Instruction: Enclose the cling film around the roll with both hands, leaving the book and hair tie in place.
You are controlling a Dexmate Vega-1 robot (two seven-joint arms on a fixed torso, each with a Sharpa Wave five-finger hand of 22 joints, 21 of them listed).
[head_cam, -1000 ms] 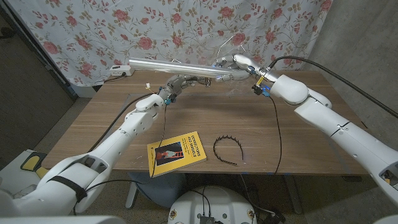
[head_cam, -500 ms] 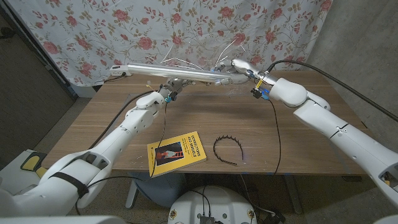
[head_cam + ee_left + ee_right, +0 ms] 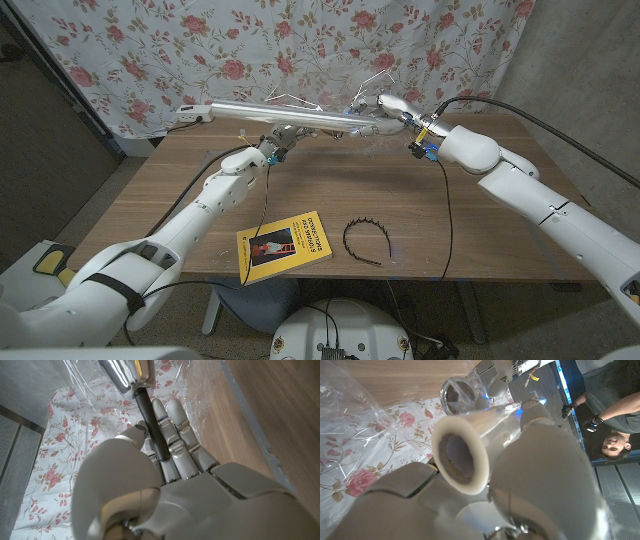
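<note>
while right hand holds the roll (image 3: 280, 108) up at 12 o'clock, clamped on its end, left hand (image 3: 283, 135) on the black rod, turn evenly & keep film (image 3: 375, 75) taut; book (image 3: 284, 243), hair tie (image 3: 367, 240) at 6.

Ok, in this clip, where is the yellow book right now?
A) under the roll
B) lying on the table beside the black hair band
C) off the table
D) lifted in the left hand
B: the book lies on the table just left of the hair band, while the right hand holds the roll up farther back.
</note>
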